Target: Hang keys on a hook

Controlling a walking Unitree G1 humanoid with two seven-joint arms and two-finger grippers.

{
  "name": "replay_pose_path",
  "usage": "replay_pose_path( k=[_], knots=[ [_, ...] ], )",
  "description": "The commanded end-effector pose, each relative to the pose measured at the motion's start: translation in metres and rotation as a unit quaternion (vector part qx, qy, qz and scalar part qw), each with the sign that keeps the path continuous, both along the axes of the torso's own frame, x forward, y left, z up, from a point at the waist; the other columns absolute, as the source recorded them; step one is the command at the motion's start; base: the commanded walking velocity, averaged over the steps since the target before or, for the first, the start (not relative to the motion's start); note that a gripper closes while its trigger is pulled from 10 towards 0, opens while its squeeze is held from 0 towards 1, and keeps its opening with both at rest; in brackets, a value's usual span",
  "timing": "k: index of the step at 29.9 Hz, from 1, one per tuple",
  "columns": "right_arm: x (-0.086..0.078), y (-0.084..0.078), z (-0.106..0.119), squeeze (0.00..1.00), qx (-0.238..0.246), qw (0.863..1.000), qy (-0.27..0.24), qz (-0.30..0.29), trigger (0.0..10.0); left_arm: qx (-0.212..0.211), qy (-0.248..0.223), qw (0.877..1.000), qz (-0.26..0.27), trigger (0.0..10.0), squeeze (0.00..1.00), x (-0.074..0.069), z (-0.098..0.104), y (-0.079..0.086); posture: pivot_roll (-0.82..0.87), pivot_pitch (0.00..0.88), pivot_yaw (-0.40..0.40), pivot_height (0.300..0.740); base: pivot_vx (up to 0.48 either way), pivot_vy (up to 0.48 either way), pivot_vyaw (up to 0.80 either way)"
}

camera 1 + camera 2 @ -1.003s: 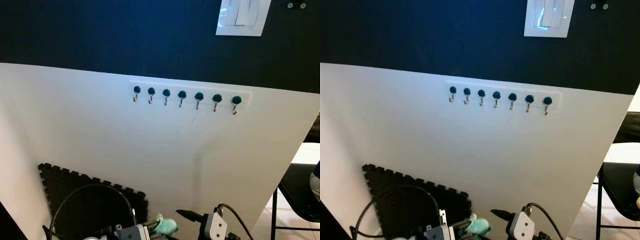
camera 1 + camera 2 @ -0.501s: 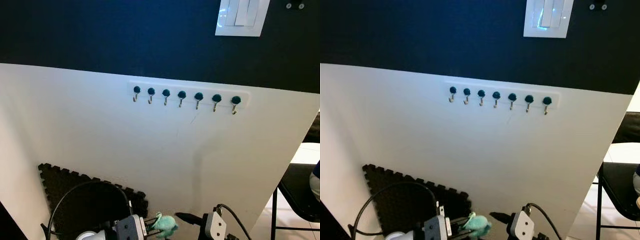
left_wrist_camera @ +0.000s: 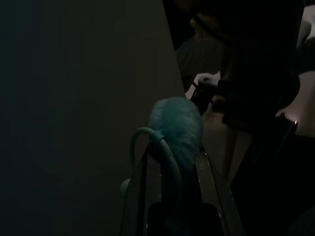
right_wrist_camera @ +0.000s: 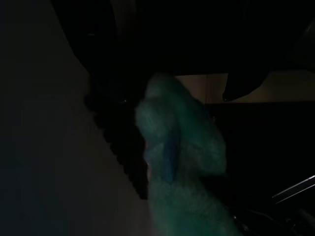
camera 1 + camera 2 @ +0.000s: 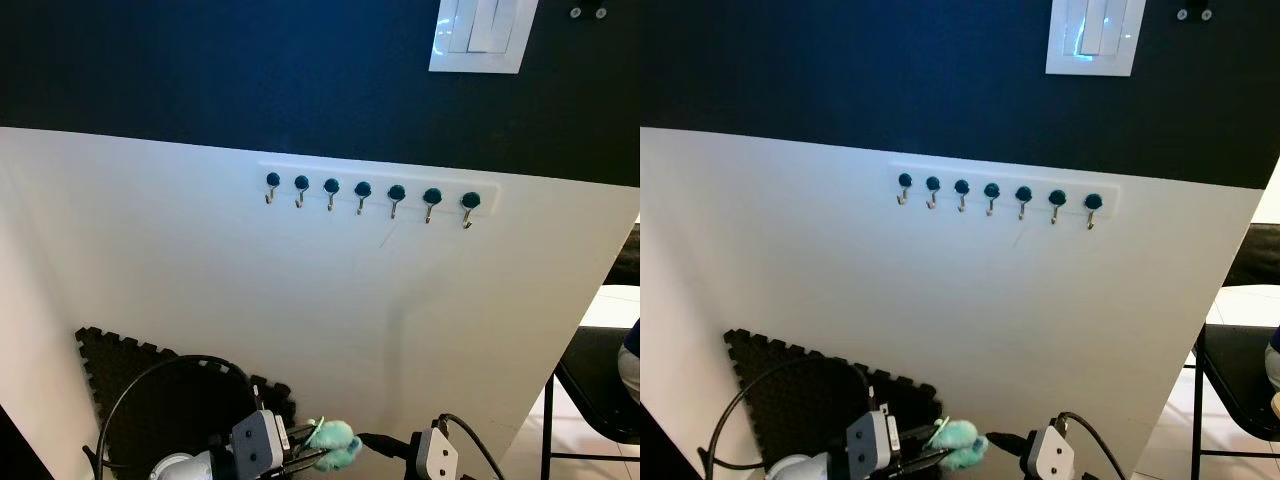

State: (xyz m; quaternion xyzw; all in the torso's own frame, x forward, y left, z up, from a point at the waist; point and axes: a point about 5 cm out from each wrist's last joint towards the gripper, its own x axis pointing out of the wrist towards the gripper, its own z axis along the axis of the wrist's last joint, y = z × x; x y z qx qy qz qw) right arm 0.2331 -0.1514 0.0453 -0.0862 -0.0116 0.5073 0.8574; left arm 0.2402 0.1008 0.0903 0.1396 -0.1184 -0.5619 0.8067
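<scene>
A row of several small metal hooks with dark teal knobs (image 5: 368,190) is fixed on a white wall panel, high above both grippers. Low in the eye views, my left gripper (image 5: 312,446) is shut on a fluffy teal key fob (image 5: 337,441). In the left wrist view the fob (image 3: 178,123) and its teal loop (image 3: 147,135) sit between the black fingers (image 3: 209,172). My right gripper (image 5: 385,441) points left at the fob, its tip almost touching it. The dark right wrist view has the fob (image 4: 182,147) very close. No key blades can be made out.
A white light switch (image 5: 478,35) sits on the dark upper wall. A black foam mat (image 5: 150,375) leans low against the panel on the left, with a black cable looping before it. A black chair (image 5: 600,380) stands at the right edge.
My left gripper has risen a little with the fob and come nearer the right gripper's tip. The right gripper has sunk slightly. The hooks have not moved.
</scene>
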Motion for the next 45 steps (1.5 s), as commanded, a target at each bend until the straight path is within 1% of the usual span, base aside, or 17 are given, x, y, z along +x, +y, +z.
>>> replay_pose_path(
  k=[1, 13, 14, 15, 16, 31, 33, 36, 37, 38, 39, 40, 41, 42, 43, 44, 45],
  knots=[
    [0.001, 0.002, 0.001, 0.0, 0.009, 1.0, 0.003, 0.001, 10.0, -0.005, 0.01, 1.0, -0.01, 10.0, 0.17, -0.003, 0.0, -0.003, 0.06, 0.012, 0.008, 0.74, 0.0, 0.0, 0.0],
    [0.002, 0.012, 0.004, 0.0, 0.024, 1.0, 0.002, 0.017, 10.0, 0.0, 0.019, 1.0, -0.018, 10.0, 0.16, -0.006, 0.001, -0.005, 0.07, 0.015, 0.007, 0.74, 0.0, 0.0, 0.0],
    [0.001, 0.012, 0.004, 0.0, 0.026, 0.999, 0.004, 0.019, 8.6, 0.0, 0.02, 1.0, -0.018, 10.0, 0.17, -0.006, 0.001, -0.005, 0.07, 0.015, 0.006, 0.74, 0.0, 0.0, 0.0],
    [0.0, 0.013, 0.004, 0.0, 0.03, 0.999, 0.006, 0.022, 3.7, 0.0, 0.02, 1.0, -0.017, 10.0, 0.16, -0.005, 0.001, -0.005, 0.07, 0.015, 0.007, 0.74, 0.0, 0.0, 0.0],
    [0.0, 0.014, 0.004, 0.0, 0.034, 0.999, 0.009, 0.024, 0.0, 0.0, 0.02, 1.0, -0.017, 10.0, 0.16, -0.005, 0.002, -0.005, 0.07, 0.015, 0.007, 0.74, 0.0, 0.0, 0.0],
    [-0.002, 0.013, 0.004, 0.0, 0.049, 0.998, 0.03, 0.037, 0.0, 0.009, 0.034, 0.999, -0.014, 10.0, 0.17, -0.004, 0.0, -0.004, 0.06, 0.021, 0.008, 0.74, 0.0, 0.0, 0.0],
    [-0.002, 0.013, 0.004, 0.0, 0.051, 0.998, 0.032, 0.036, 0.0, 0.012, 0.039, 0.999, -0.008, 10.0, 0.15, -0.003, -0.001, -0.004, 0.06, 0.021, 0.008, 0.74, 0.0, 0.0, 0.0],
    [-0.002, 0.013, 0.005, 0.0, 0.054, 0.997, 0.033, 0.036, 0.0, 0.016, 0.046, 0.999, 0.008, 10.0, 0.09, -0.002, -0.003, -0.003, 0.06, 0.021, 0.009, 0.74, 0.0, 0.0, 0.0],
    [-0.001, 0.013, 0.005, 0.0, 0.056, 0.997, 0.034, 0.036, 0.0, 0.026, 0.06, 0.998, 0.026, 10.0, 0.05, 0.0, -0.005, -0.003, 0.06, 0.021, 0.01, 0.74, 0.0, 0.0, 0.0],
    [-0.001, 0.013, 0.005, 0.0, 0.056, 0.997, 0.034, 0.036, 0.0, 0.026, 0.06, 0.998, 0.026, 10.0, 0.05, 0.0, -0.005, -0.003, 0.06, 0.021, 0.01, 0.74, 0.0, 0.0, 0.0],
    [-0.001, 0.013, 0.005, 0.0, 0.057, 0.997, 0.034, 0.035, 0.0, 0.044, 0.078, 0.995, 0.034, 10.0, 0.01, 0.002, -0.009, -0.002, 0.06, 0.023, 0.011, 0.74, 0.0, 0.0, 0.0],
    [-0.001, 0.013, 0.006, 0.0, 0.059, 0.997, 0.034, 0.034, 0.0, 0.045, 0.089, 0.994, 0.038, 10.0, 0.05, 0.004, -0.01, -0.002, 0.06, 0.024, 0.012, 0.74, 0.0, 0.0, 0.0],
    [-0.001, 0.013, 0.006, 0.0, 0.059, 0.997, 0.034, 0.034, 0.0, 0.045, 0.089, 0.994, 0.038, 10.0, 0.05, 0.004, -0.01, -0.002, 0.06, 0.024, 0.012, 0.74, 0.0, 0.0, 0.0],
    [0.0, 0.012, 0.006, 0.0, 0.06, 0.997, 0.034, 0.032, 0.0, 0.045, 0.089, 0.994, 0.04, 10.0, 0.11, 0.005, -0.01, -0.001, 0.06, 0.025, 0.012, 0.74, 0.0, 0.0, 0.0],
    [0.0, 0.012, 0.007, 0.0, 0.061, 0.997, 0.034, 0.031, 0.0, 0.047, 0.091, 0.994, 0.045, 10.0, 0.35, 0.006, -0.011, -0.001, 0.06, 0.026, 0.012, 0.74, 0.0, 0.0, 0.0],
    [0.001, 0.012, 0.007, 0.0, 0.063, 0.997, 0.034, 0.029, 0.0, 0.045, 0.089, 0.994, 0.044, 10.0, 1.0, 0.006, -0.01, -0.001, 0.06, 0.026, 0.012, 0.74, 0.0, 0.0, 0.0],
    [0.001, 0.012, 0.007, 0.0, 0.063, 0.997, 0.034, 0.029, 0.0, 0.045, 0.089, 0.994, 0.044, 10.0, 1.0, 0.006, -0.01, -0.001, 0.06, 0.026, 0.012, 0.74, 0.0, 0.0, 0.0]
  ],
)
